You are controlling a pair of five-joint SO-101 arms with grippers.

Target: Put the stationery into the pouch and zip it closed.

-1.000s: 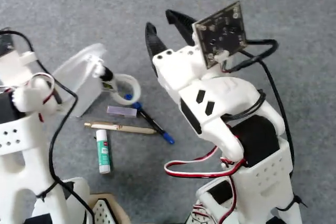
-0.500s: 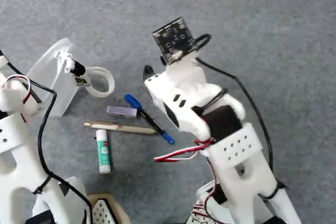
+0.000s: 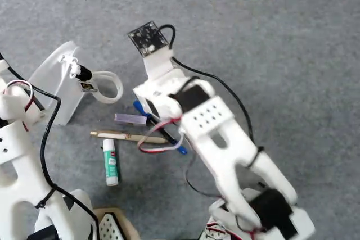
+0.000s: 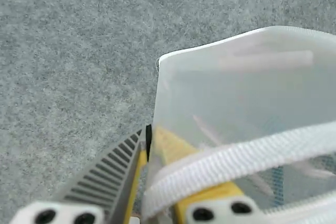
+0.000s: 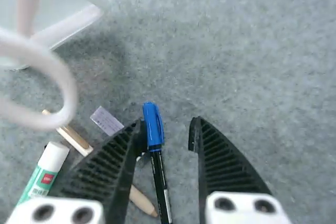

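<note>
The right tool (image 5: 167, 125) has swung down, jaws spread over the pen (image 5: 157, 177) on the counter (image 3: 292, 54); the left tool (image 4: 149, 142) clamps the pouch (image 3: 56, 80) nearby. Picking up the pen looks next.

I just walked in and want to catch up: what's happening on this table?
The left gripper holds the translucent pouch by its edge. The right gripper is open and low over the blue pen, one finger on each side of its cap, not yet closed on it. The beige pen, glue stick and small lilac block lie on the grey table, outside the pouch.
</note>
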